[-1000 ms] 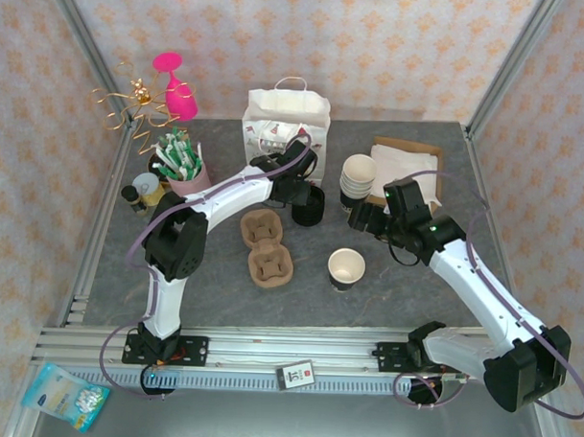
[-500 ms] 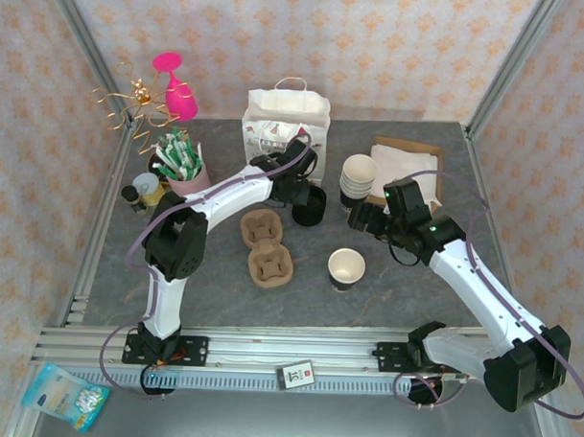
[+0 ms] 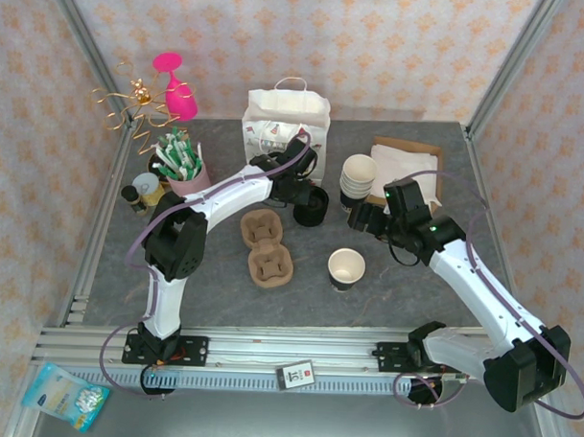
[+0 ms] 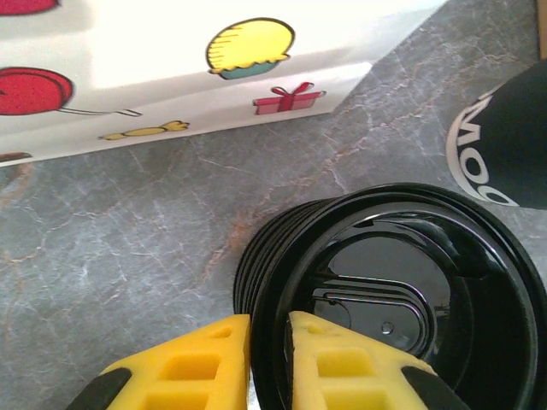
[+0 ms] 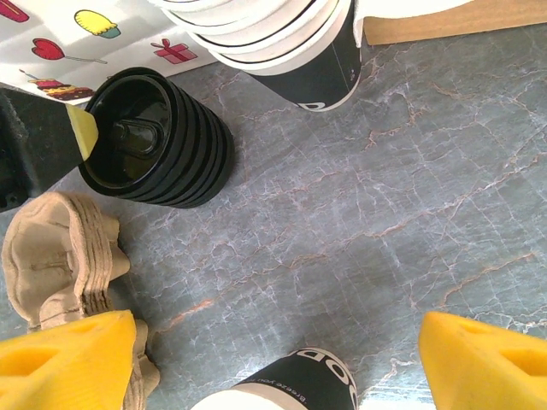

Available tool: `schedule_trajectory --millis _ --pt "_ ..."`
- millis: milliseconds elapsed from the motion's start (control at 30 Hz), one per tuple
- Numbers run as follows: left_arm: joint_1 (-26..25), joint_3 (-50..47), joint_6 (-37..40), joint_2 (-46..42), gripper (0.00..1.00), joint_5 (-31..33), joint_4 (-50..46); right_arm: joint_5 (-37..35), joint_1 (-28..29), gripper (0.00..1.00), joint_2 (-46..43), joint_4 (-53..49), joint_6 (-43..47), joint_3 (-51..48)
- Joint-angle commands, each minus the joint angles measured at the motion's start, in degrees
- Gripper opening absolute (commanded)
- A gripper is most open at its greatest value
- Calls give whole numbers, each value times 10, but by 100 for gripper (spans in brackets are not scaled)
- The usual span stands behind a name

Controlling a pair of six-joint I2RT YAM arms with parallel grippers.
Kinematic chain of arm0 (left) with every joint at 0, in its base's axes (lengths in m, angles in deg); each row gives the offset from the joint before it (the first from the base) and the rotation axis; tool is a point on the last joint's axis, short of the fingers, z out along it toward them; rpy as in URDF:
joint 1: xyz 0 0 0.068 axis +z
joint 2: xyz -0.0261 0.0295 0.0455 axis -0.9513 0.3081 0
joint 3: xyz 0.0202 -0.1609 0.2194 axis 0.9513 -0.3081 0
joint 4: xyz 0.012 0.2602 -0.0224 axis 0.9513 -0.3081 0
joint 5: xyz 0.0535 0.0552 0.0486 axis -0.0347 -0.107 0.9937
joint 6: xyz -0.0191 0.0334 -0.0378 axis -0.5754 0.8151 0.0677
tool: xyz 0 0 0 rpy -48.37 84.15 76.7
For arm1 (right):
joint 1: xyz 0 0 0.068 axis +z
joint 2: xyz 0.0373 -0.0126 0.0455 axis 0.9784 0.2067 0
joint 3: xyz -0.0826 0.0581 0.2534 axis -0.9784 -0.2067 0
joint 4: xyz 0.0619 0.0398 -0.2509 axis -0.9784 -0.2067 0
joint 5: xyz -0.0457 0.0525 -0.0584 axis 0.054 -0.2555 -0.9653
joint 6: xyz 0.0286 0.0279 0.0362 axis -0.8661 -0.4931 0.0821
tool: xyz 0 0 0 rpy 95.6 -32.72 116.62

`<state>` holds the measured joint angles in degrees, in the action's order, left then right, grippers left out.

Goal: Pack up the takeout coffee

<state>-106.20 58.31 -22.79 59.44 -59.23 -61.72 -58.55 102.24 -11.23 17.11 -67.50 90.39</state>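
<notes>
The left gripper (image 4: 268, 323) has its yellow fingers (image 4: 192, 363) drawn almost together on the rim of the top lid (image 4: 389, 295). One finger is outside the rim and the other just inside it, so it is pinching that lid. The lid lies hollow side up on the stack of black lids (image 4: 249, 265), directly under the fingertips. Just beyond the stack, ahead of the fingers, stands the white paper bag (image 4: 171, 77), printed with a cupcake, a present and balloons. Ahead and to the right of the fingers is the dark side of the stack of cups (image 4: 504, 141), apart from the lids. From above, this gripper (image 3: 303, 194) sits between the bag (image 3: 286, 118) and the lid stack (image 3: 312, 209).

The right gripper (image 5: 275, 333) is spread wide and grips nothing, its fingers (image 5: 64, 359) well apart over the grey table (image 5: 410, 188). Between them, close under the wrist, shows the cream rim of the takeout coffee cup (image 5: 286, 384), standing upright and open-topped, untouched. From above, the cup (image 3: 346, 267) is just on the near side of this gripper (image 3: 361, 219). Beside its left finger lie the brown pulp cup carriers (image 5: 51, 248). Farther ahead to the left is the lid stack (image 5: 175, 149), with the other arm's finger on it. Straight ahead stand the stacked cups (image 5: 291, 51).
</notes>
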Motion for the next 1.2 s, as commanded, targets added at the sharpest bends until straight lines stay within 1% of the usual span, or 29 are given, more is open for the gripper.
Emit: schedule_trajectory --millis 0,133,333,533,667,767,1000,1067,1167 --pt "-5 -28 -17 -19 17 -43 13 -12 -6 86 -6 4 10 -6" --pt "-6 -56 -33 -39 17 -77 39 -13 -9 86 -6 3 9 -6" --pt "-19 -70 -56 -59 16 -85 56 -19 -22 87 -11 2 4 -6" --pt "-38 -75 -80 -59 15 -99 86 -5 -52 88 -21 3 5 -11" --pt "-48 -62 -84 -48 14 -110 90 6 -77 88 -27 2 9 -17" --pt "-48 -47 -80 -40 12 -82 66 14 -89 89 -31 0 12 -19" --pt "-41 -50 -62 -59 13 -6 35 23 -90 89 -31 4 13 -20" --pt "-32 -61 -64 -80 13 6 36 24 -91 89 -29 5 15 -20" --pt "-24 -66 -64 -78 13 5 44 27 -90 89 -28 8 14 -21"
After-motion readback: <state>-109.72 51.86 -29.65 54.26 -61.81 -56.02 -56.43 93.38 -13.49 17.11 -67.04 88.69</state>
